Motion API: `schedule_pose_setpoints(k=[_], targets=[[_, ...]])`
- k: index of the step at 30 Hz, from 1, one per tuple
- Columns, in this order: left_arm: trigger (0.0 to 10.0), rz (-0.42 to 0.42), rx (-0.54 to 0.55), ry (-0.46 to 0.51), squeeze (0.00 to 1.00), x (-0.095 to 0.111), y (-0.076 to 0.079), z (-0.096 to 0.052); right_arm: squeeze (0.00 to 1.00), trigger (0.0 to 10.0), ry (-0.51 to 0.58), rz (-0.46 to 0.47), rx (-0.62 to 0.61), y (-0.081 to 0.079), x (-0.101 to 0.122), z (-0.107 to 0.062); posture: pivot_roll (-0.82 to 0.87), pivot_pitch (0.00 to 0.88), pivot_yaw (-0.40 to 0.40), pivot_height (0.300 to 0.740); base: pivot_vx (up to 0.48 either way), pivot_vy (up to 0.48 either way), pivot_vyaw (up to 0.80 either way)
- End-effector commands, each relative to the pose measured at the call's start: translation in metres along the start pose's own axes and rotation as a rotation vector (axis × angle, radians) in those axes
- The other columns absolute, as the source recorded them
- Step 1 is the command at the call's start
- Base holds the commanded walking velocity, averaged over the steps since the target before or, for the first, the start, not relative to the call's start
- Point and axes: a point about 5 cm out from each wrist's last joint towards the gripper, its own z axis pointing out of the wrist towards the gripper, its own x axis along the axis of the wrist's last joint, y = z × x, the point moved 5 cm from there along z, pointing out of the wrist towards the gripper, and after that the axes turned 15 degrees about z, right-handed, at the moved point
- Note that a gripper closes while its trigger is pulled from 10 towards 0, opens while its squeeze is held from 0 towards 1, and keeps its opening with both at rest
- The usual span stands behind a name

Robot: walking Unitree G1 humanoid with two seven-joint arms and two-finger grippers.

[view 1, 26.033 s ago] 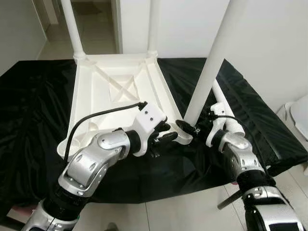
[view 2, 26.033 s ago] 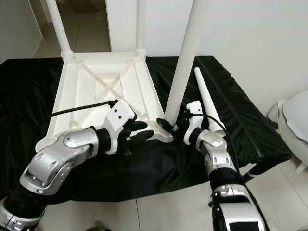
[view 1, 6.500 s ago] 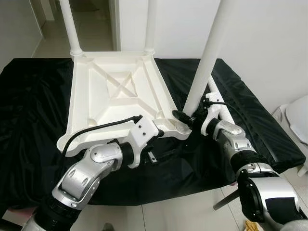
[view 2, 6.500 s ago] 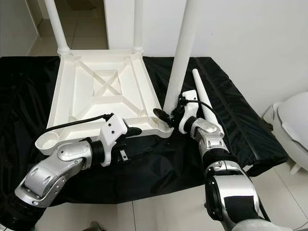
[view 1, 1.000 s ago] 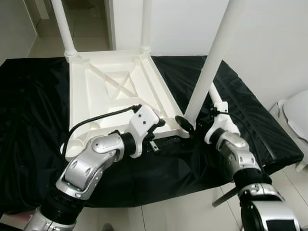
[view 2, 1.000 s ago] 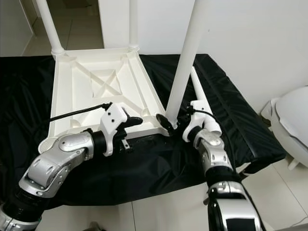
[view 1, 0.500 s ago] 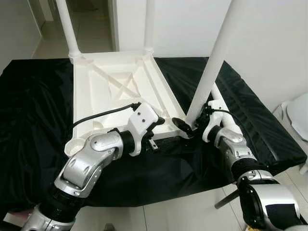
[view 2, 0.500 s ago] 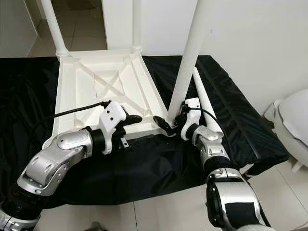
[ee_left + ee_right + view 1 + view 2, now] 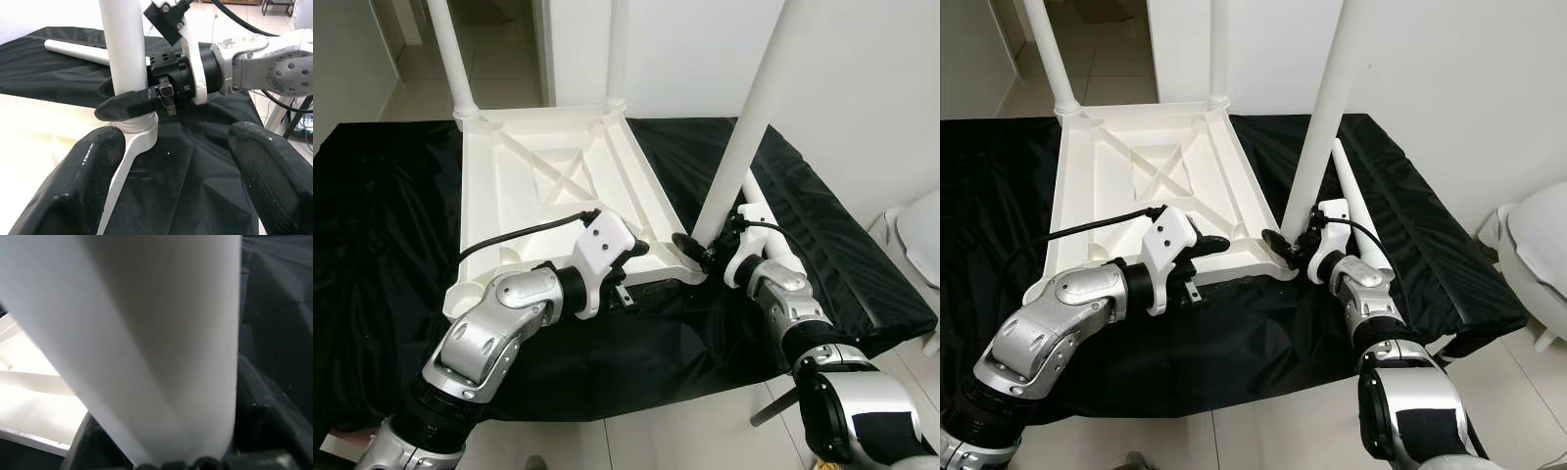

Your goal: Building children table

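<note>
A white children's table top [image 9: 548,186] lay upside down on a black cloth [image 9: 382,245], two legs [image 9: 450,59] standing at its far corners. At about five o'clock of the top, a third white leg [image 9: 744,137] rose from the near right corner socket. The right gripper [image 9: 697,251] clenched that leg's base, one finger [image 9: 128,104] on each side. The left gripper [image 9: 1203,257] was spread wide, fingers [image 9: 83,181] apart, at the top's near edge. A loose leg [image 9: 1356,211] lay at three o'clock on the cloth.

Both eye views look down from the head, sharing the upturned table [image 9: 548,186]; wrist cameras sit close against its 5 o'clock leg [image 9: 124,58].
</note>
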Motion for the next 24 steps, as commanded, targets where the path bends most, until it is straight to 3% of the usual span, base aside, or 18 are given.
schedule_pose_setpoints(k=[1,10,17,20,24], targets=[[10.0,0.000,-0.002,0.004,0.00,0.002,0.002,-0.001,0.00,0.0,-0.062,0.062,-0.019,0.001,-0.024,-0.005,0.00,0.013,-0.050,0.740,0.000,0.000,0.00],[10.0,-0.007,-0.013,0.004,0.00,0.001,0.004,0.000,0.00,0.0,0.096,0.061,-0.167,-0.005,-0.016,-0.006,-0.03,0.035,-0.049,0.740,0.000,0.000,0.00],[10.0,-0.014,-0.010,0.003,0.00,0.000,0.005,0.002,0.00,0.0,0.167,0.135,-0.281,-0.022,-0.016,-0.005,-0.04,0.049,-0.047,0.740,0.000,0.000,0.00],[10.0,-0.022,-0.006,-0.002,0.00,-0.002,0.008,0.006,0.00,0.0,0.202,0.137,-0.457,-0.024,-0.018,-0.003,-0.05,0.059,-0.045,0.740,0.000,0.000,0.00],[10.0,-0.026,0.013,-0.018,0.00,-0.007,0.006,0.007,0.00,0.0,0.211,0.128,-0.553,-0.024,-0.017,-0.002,-0.05,0.062,-0.045,0.740,0.000,0.000,0.00]])
